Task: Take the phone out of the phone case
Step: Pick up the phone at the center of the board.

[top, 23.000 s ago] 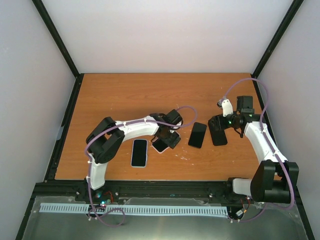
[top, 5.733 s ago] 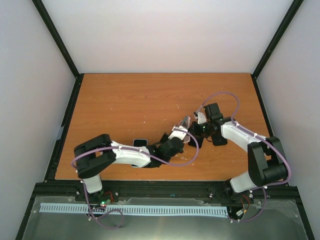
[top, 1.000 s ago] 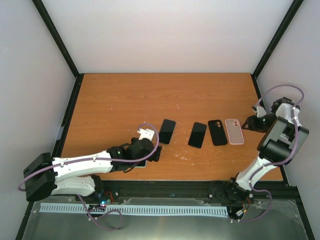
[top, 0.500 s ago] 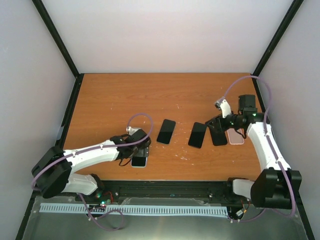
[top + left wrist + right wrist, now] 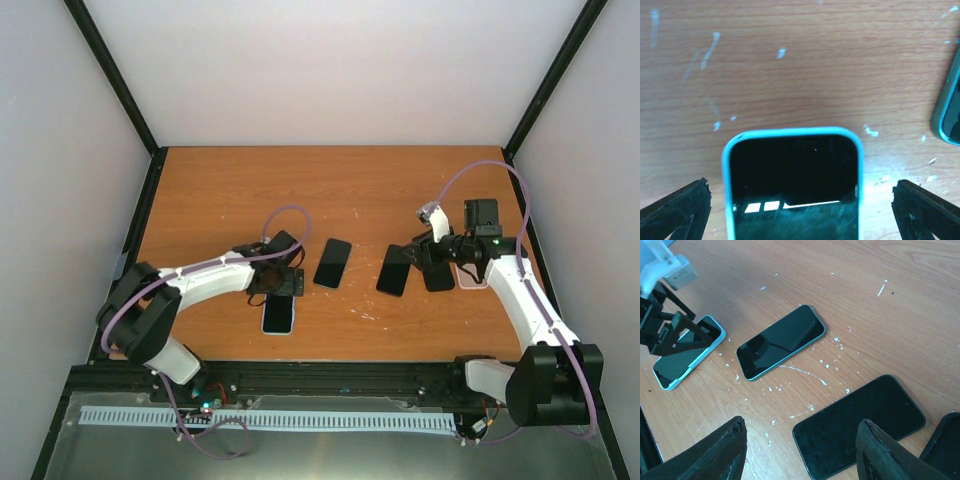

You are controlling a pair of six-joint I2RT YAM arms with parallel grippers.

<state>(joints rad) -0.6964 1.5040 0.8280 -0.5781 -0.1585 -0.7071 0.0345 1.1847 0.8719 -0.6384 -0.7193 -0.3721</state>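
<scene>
A phone in a light blue case (image 5: 279,316) lies flat near the table's front edge and fills the lower left wrist view (image 5: 792,185). It also shows in the right wrist view (image 5: 687,352). My left gripper (image 5: 281,281) hovers over its far end, open and empty (image 5: 800,222), with one finger on each side of the case and apart from it. My right gripper (image 5: 420,255) is open and empty (image 5: 800,455) above a bare black phone (image 5: 395,270) (image 5: 860,425).
A bare teal-edged phone (image 5: 332,262) (image 5: 780,342) lies between the two grippers; its edge shows in the left wrist view (image 5: 949,107). An empty black case (image 5: 438,275) and a pink case (image 5: 472,277) lie partly under the right arm. Bare table lies at the back.
My left gripper has moved a little toward the far end of the blue-cased phone, and its arm has swung round. My right gripper has shifted slightly left over the black phone.
</scene>
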